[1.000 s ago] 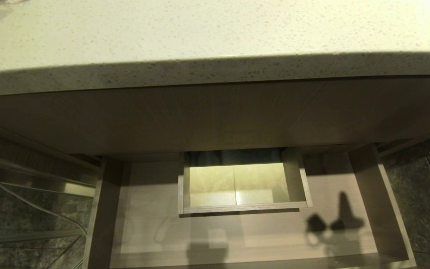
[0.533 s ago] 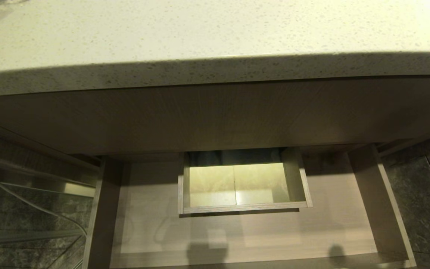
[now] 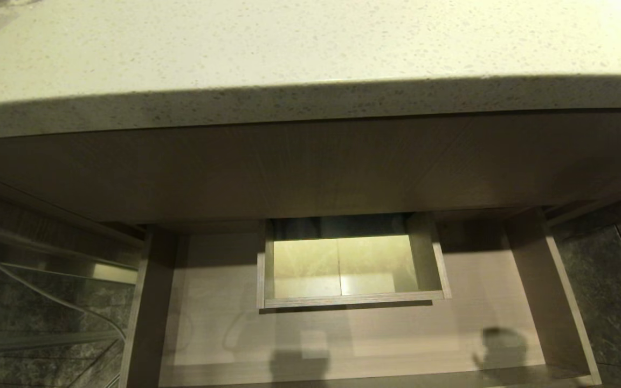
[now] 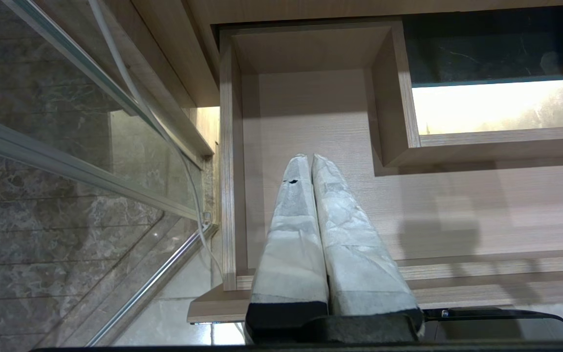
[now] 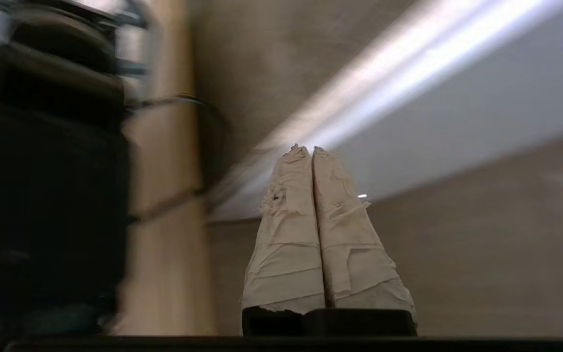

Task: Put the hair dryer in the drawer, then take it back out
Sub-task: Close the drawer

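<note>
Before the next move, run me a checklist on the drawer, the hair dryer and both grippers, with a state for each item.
1. Drawer pulled out from under the counter: ok.
2. Hair dryer lying in the drawer: not ok; the visible drawer floor and its walled cut-out hold nothing.
3. Hair dryer located at all: cannot tell; it shows in no view.
4. Right gripper free of any load: ok; its fingers are shut on nothing.
5. Left gripper out of the way: ok; shut, empty, above the drawer's left front corner.
6. Right gripper's place relative to the drawer: cannot tell; its wrist view is blurred and the head view shows no arm.
</note>
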### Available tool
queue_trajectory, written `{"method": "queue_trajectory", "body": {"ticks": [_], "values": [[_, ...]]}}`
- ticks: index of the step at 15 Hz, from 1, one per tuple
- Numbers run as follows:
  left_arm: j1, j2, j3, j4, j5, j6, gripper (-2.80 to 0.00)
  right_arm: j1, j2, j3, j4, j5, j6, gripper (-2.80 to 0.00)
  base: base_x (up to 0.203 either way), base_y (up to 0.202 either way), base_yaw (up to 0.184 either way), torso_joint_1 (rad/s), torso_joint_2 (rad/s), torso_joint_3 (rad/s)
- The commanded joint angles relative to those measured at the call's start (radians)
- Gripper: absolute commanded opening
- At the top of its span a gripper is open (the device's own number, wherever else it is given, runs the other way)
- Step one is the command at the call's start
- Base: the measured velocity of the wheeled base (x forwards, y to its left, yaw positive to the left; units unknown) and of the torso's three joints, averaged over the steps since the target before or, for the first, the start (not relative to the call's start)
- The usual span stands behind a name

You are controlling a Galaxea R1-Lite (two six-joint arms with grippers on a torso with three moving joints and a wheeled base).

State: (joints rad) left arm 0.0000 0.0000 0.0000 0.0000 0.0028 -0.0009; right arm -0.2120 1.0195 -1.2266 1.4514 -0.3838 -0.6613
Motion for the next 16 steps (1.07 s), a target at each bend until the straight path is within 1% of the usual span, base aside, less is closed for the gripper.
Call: {"method": "queue_trajectory", "body": {"ticks": [1,4,5,6,8,12,13,16], "values": [[0.000,0.000,0.000,0.000,0.000,-0.001,-2.80,0.023,0.225,-0.001,-0.015,0.063,0.055,-2.80,0.000,0.000,0.000,0.000,0.00,0.000],[0.000,0.000,0.000,0.000,0.000,-0.001,-2.80,0.029,0.383,0.005,-0.113,0.124,0.082,-2.80,0.000,0.000,0.000,0.000,0.00,0.000],[0.000,0.000,0.000,0.000,0.000,0.001,-2.80,0.019,0.419,0.006,-0.130,0.130,0.085,-2.80,0.000,0.000,0.000,0.000,0.00,0.000],[0.000,0.000,0.000,0.000,0.000,0.000,-2.80,-0.011,0.444,0.017,-0.147,0.131,0.085,-2.80,0.000,0.000,0.000,0.000,0.00,0.000],[0.000,0.000,0.000,0.000,0.000,-0.001,-2.80,-0.076,0.476,0.077,-0.175,0.122,0.082,-2.80,0.000,0.000,0.000,0.000,0.00,0.000],[0.000,0.000,0.000,0.000,0.000,-0.001,-2.80,-0.179,0.489,0.215,-0.316,0.066,0.078,-2.80,0.000,0.000,0.000,0.000,0.00,0.000],[0.000,0.000,0.000,0.000,0.000,-0.001,-2.80,-0.200,0.484,0.248,-0.325,0.061,0.077,-2.80,0.000,0.000,0.000,0.000,0.00,0.000],[0.000,0.000,0.000,0.000,0.000,-0.001,-2.80,-0.262,0.484,0.337,-0.354,0.010,0.084,-2.80,0.000,0.000,0.000,0.000,0.00,0.000]]}}
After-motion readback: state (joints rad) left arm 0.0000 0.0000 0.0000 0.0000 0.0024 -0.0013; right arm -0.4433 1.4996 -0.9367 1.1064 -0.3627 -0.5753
